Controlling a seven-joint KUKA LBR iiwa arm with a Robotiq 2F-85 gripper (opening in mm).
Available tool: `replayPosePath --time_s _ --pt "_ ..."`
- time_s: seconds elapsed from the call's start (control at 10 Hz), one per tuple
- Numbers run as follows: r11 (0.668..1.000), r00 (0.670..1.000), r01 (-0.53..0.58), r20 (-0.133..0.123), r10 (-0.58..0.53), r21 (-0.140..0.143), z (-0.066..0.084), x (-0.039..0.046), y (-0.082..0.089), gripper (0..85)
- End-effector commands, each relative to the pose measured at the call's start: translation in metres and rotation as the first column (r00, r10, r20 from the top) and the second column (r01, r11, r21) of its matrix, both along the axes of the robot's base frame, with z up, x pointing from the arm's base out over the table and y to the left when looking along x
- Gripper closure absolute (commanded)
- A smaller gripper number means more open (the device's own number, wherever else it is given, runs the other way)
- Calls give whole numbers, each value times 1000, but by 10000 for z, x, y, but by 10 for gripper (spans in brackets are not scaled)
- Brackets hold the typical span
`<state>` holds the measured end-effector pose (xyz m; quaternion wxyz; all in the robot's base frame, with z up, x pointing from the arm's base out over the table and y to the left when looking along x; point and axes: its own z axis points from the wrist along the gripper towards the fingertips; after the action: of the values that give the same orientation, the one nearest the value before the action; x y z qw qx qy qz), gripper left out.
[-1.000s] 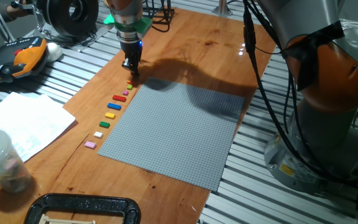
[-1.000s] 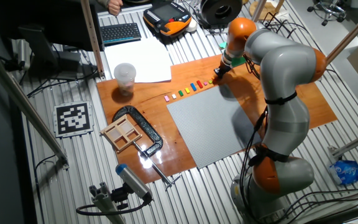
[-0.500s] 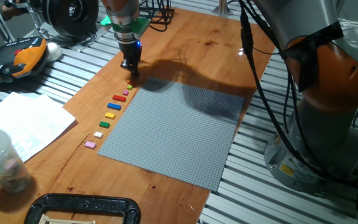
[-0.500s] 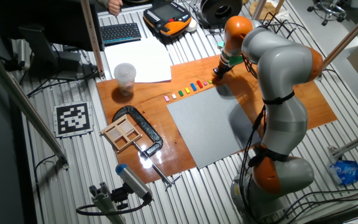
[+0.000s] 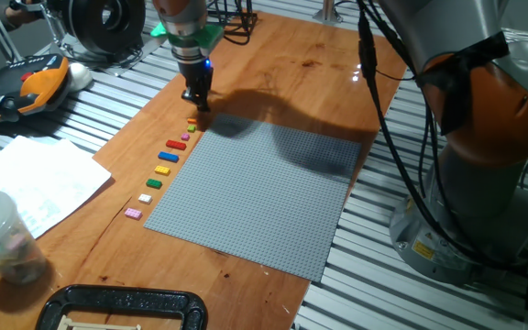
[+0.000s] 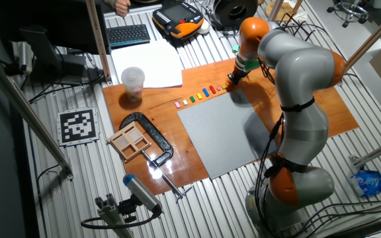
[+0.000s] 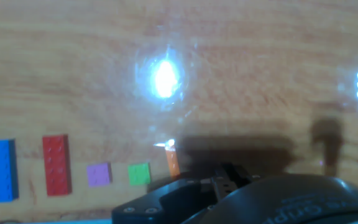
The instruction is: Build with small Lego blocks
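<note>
The pincer [image 5: 197, 103] is hovering over the orange brick [image 7: 173, 163] ending the row, its opening unclear, and rising slightly.

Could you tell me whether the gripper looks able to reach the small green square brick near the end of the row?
Probably yes: the gripper hangs just past that end of the row, and nothing covers the small green square brick on the wooden board.

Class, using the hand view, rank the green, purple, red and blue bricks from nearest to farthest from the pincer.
1. Green brick, just left of the pincer.
2. Purple brick, next along leftward.
3. Red brick, farther left.
4. Blue brick, at the left edge.
</note>
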<state>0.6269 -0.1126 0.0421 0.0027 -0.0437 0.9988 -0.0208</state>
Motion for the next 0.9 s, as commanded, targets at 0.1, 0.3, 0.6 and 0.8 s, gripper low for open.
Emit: replayPosePath --time_s 0.1,0.3,0.6,0.8 --pt "1000 1000 -2 7 2 6 -19 -107 -39 850" --pt "1000 1000 1 9 -1 15 -45 -236 -60 850" --pt "1000 1000 10 7 -10 14 -25 -330 -47 850" --pt "1000 1000 3 12 -4 17 -55 -371 -82 850"
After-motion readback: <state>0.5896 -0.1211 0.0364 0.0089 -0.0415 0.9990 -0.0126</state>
